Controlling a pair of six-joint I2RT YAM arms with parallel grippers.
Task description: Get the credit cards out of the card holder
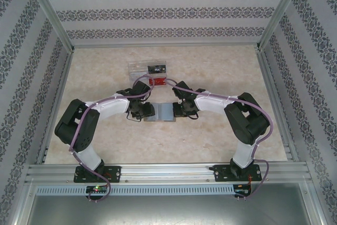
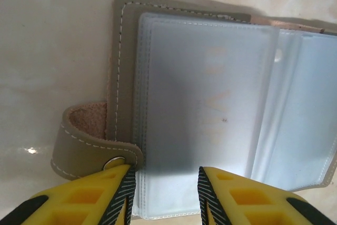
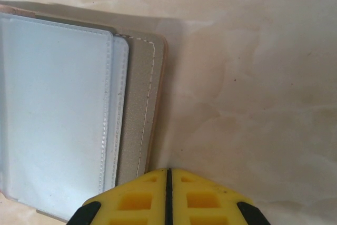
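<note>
Left gripper (image 2: 164,176): part open, empty, fingers astride near edge of card holder (image 2: 122,56) left sleeve | right gripper (image 3: 168,178): closed, empty, at holder's right edge, contact unclear | pale credit card (image 2: 216,109): inside left sleeve | risk: jaws pinch sleeve with card, dragging unpinned holder

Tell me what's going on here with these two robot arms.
Both arms are reaching to an open card holder lying flat in the middle of the table. The left end effector is open over the holder's left half, where a pale card seems to sit behind clear plastic. The right end effector is shut, beside the holder's right edge. A red card and a black card lie at a clear tray farther back.
</note>
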